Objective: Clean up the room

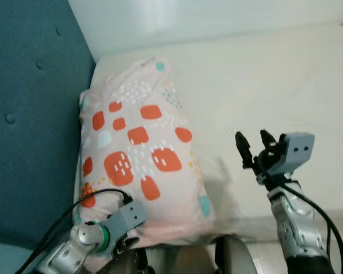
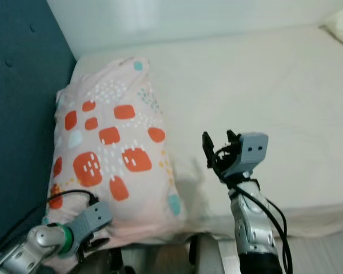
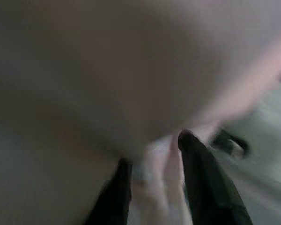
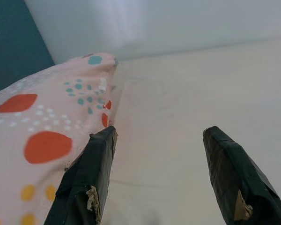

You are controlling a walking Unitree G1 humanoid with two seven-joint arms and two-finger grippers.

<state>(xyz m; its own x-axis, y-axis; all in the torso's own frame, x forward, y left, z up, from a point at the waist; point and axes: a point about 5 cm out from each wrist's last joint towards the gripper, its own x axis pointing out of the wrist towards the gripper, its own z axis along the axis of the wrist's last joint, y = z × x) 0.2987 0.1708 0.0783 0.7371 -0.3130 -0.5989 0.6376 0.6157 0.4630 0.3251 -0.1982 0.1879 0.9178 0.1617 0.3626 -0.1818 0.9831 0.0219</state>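
While the left gripper (image 3: 154,187) pinches the patterned pillow's (image 1: 138,160) near edge, the right gripper (image 1: 254,147) hovers with fingers spread; the pillow already lies by the headboard (image 1: 28,114), seemingly nearly placed.

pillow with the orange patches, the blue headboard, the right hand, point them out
pink pillow with orange patches (image 1: 138,154), left eye view, middle of its top face
blue padded headboard (image 1: 28,103), left eye view, bare panel
right hand (image 1: 255,144), left eye view, between its fingertips
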